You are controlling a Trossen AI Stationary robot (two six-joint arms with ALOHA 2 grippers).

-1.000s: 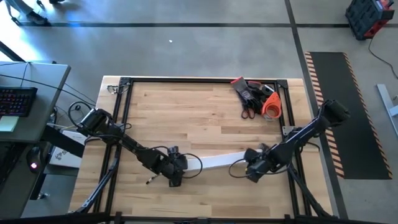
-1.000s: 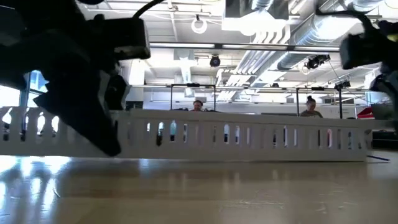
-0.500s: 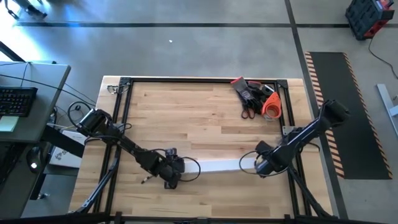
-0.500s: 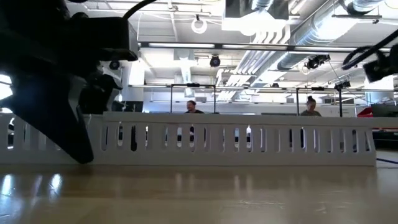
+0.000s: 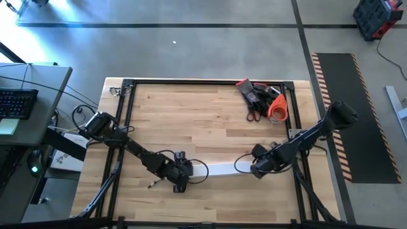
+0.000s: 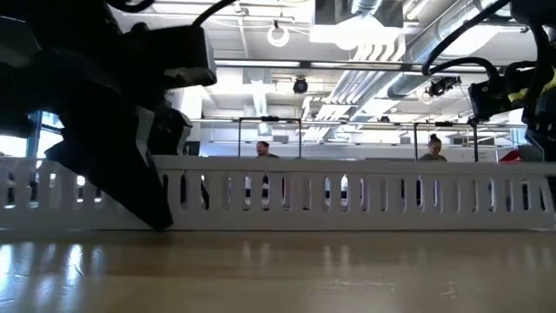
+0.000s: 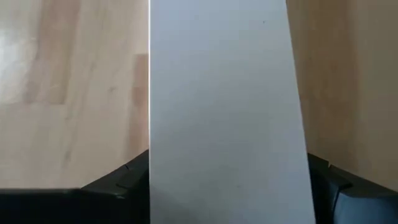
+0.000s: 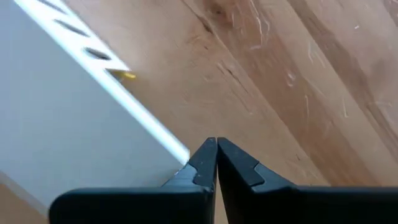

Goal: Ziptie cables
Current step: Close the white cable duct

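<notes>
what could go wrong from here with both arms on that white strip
1. The left gripper straddles one end of the white strip; if the strip is only loosely held, it could slide out or swing on the table.
2. The right gripper is shut at the strip's other end, so a push could skew the strip.
3. Cables loop near both grippers, so they may snag.

The cables — thin, dark, curved — loop beside the white channel strip.

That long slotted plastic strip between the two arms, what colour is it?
White; the long slotted plastic strip shows best in the low view.
</notes>
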